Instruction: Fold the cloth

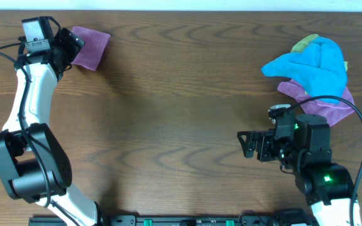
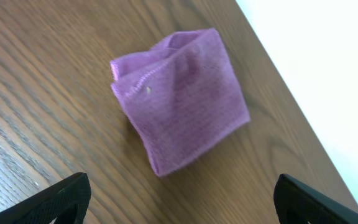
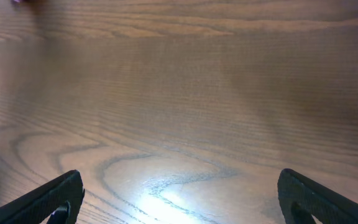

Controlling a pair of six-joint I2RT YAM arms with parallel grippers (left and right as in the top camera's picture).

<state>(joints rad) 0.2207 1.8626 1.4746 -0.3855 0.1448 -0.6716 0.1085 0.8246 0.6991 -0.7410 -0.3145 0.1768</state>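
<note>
The small purple folded cloth (image 2: 182,99) is lying at the far-left corner of the dark wooden table (image 1: 168,94), very near to the far edge, and the left gripper (image 2: 182,205) is hanging well above it w/ fingers spread wide, grasping nothing. The right gripper (image 3: 179,199) is also standing released, over bare wood, near the crumpled blue cloth (image 1: 316,66), which is resting on a second purple cloth (image 1: 332,107) and a yellow-green cloth (image 1: 307,43). Main risk, in my opinion: the folded piece is sitting so close to the edge that any nudge from the left fingers could be sliding it off the table. Also the upper layer is looking puffy at one corner, so the fold could be springing open if touched. On the right side, the three cloths are overlapping, so a pinch aimed at one is probably dragging the others too, esp. if the grasp is going too deep.
</note>
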